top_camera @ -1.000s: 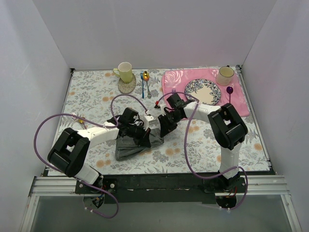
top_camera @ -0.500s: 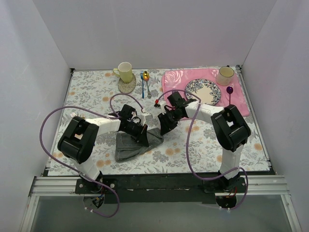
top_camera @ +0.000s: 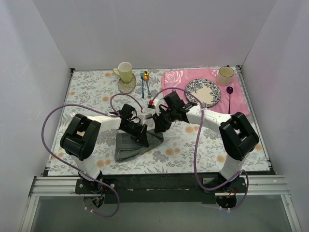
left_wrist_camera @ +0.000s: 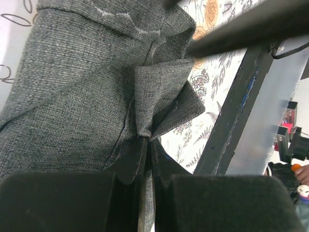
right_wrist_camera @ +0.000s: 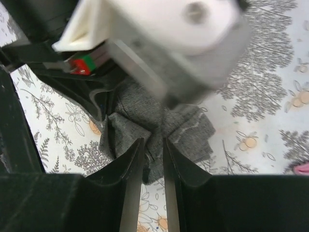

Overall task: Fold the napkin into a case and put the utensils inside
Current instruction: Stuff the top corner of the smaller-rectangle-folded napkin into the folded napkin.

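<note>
The dark grey napkin [top_camera: 126, 147] lies crumpled on the flowered table in front of the arms. My left gripper [top_camera: 144, 140] is shut on a bunched corner at the napkin's right side. In the left wrist view the cloth [left_wrist_camera: 82, 92] puckers into the closed tips [left_wrist_camera: 149, 139]. My right gripper [top_camera: 158, 128] hovers just right of it, tips pointing down at the same corner. Its jaws [right_wrist_camera: 153, 141] stand a little apart, with nothing between them. A small blue fork [top_camera: 148, 90] lies at the back of the table.
A silver-handled spoon with a gold bowl [top_camera: 143, 83] lies beside the fork, next to a yellow cup [top_camera: 125, 72] on a coaster. The pink mat [top_camera: 174, 79] at back right carries a patterned plate [top_camera: 202, 92], a cup [top_camera: 225, 75] and a purple spoon [top_camera: 230, 93].
My right gripper has moved left, closer to the napkin's pinched corner, and its jaws have parted slightly. The left gripper still pinches the cloth while its arm has swung in.
</note>
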Tool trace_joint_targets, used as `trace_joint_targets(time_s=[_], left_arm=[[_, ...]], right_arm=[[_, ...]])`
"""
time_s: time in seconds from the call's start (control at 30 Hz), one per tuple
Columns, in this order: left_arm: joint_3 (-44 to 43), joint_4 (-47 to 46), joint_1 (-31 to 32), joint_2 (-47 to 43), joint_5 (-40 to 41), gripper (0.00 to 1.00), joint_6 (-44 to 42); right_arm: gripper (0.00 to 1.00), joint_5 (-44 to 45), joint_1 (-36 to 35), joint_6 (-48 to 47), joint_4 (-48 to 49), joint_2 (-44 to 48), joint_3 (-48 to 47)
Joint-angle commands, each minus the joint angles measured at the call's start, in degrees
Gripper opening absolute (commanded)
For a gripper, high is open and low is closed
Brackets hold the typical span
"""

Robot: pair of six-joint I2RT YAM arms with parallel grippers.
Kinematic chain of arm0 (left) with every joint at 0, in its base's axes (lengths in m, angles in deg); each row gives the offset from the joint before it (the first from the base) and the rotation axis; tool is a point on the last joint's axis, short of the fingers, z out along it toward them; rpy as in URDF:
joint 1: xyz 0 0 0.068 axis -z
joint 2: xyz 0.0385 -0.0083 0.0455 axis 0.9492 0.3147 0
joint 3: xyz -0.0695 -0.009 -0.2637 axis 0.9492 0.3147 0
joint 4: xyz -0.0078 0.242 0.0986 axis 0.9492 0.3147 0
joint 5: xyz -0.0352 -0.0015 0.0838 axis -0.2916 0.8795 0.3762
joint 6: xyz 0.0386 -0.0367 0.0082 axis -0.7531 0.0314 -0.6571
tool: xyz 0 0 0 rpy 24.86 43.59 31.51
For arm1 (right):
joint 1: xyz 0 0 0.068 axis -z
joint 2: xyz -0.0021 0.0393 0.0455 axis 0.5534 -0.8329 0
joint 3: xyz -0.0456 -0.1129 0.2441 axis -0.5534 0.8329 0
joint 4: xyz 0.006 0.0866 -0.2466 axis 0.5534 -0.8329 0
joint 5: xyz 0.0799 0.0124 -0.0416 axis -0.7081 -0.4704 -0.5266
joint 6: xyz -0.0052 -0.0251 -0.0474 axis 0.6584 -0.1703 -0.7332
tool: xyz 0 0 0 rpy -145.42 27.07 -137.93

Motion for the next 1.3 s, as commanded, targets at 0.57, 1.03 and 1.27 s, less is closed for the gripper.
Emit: trace_joint_targets(time_s=[0.57,1.03,1.27], left_arm=[[-2.18,1.85,-1.37,1.94,-1.92,0.0,-0.21],[-2.36,1.93,-1.81,2.65,-2.01,0.0,0.05],[-2.36,2.02,-1.98,2.82,-2.19,0.0,0.14]], right_arm=[[0.37,18.17,-9.52,-10.74,11.07,0.91,5.67],[0.39,18.43,-9.61,-12.77,11.68,1.08,7.43],[0.02,17.56,-9.61,-11.71,10.54,2.49,5.68]])
